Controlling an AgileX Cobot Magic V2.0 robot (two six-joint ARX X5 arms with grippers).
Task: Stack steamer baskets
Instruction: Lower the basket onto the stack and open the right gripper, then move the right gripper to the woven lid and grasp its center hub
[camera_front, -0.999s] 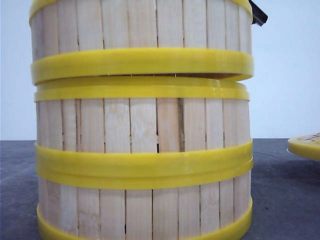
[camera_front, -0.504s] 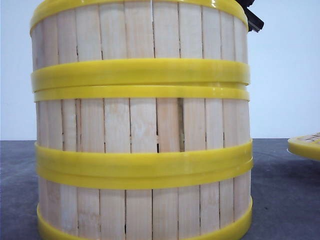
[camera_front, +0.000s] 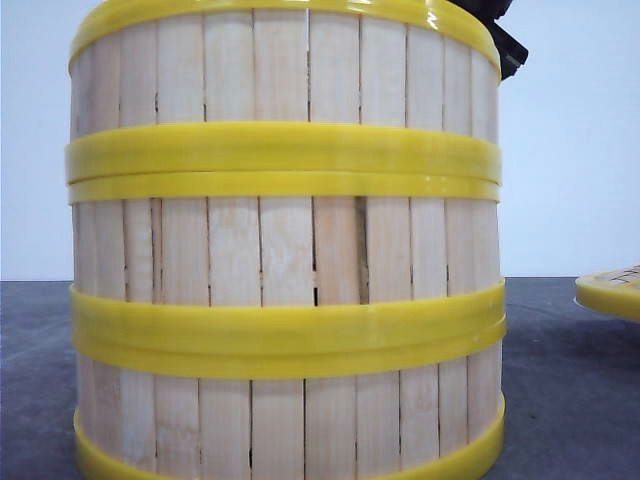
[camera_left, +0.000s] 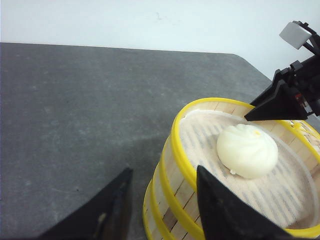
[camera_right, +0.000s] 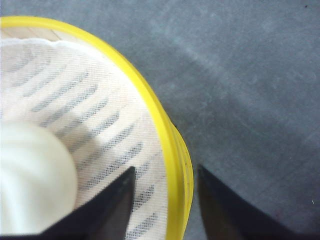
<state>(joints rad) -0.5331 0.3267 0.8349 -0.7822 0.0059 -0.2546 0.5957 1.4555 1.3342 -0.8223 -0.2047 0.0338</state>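
- Top basket (camera_front: 285, 75) now sitting flush on the middle basket (camera_front: 285, 240), yellow rims meeting evenly all round in the front view
- Middle basket resting on the bottom basket (camera_front: 285, 420), forming one straight three-high column on the grey table (camera_front: 570, 400)
- Differing from a second ago: then hanging tilted above the middle one with a gap on the right; half a second ago nearly seated; gap now gone
- Meaning, most likely, stacking itself done, with only letting go and backing off remaining
- Right gripper (camera_right: 165, 205) straddling the top basket's rim, one finger inside over the cloth liner, one outside; jaws spread a little wider than the rim, seemingly no longer pinching
- Left gripper (camera_left: 160, 205) hanging beside the stack, jaws apart, gripping nothing, one finger just in front of the rim
- White bun (camera_left: 246, 151) lying inside the top basket
- Lid (camera_front: 610, 290) lying well apart at the right edge
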